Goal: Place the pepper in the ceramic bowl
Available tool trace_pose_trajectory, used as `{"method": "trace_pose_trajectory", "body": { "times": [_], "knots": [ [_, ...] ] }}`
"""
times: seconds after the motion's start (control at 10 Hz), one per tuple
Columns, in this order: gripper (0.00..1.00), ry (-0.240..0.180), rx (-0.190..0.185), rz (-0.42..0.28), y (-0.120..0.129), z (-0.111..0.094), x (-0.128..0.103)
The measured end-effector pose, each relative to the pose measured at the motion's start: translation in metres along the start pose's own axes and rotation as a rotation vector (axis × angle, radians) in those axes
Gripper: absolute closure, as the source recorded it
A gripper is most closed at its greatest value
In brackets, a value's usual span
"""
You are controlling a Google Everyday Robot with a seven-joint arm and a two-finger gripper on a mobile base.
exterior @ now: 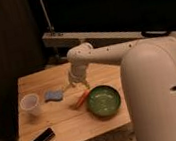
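One tool (78,85), grip unclear, hovers above pepper (82,99) between blue sponge (52,95) and ceramic bowl (106,102).

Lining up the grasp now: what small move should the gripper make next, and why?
Probably lower the gripper onto the pepper: it hangs well above the pepper, which lies on the table beside the rim of the ceramic bowl, not in it.

At frame centre the gripper (77,85) is flanked by a blue sponge (52,95) leftward and the ceramic bowl (106,102) lower right.
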Motion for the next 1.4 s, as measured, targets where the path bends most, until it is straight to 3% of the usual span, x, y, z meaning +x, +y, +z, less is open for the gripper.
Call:
{"method": "trace_pose_trajectory", "body": {
  "times": [0.5, 0.8, 1.2, 1.4],
  "knots": [
    [0.2, 0.041, 0.023, 0.004, -0.038, -0.009, 0.009],
    [0.2, 0.054, 0.041, -0.035, -0.044, -0.01, -0.003],
    [0.2, 0.077, 0.05, -0.048, -0.064, 0.011, -0.011],
    [0.2, 0.057, 0.045, -0.055, -0.07, 0.019, -0.011]
  ]
}}
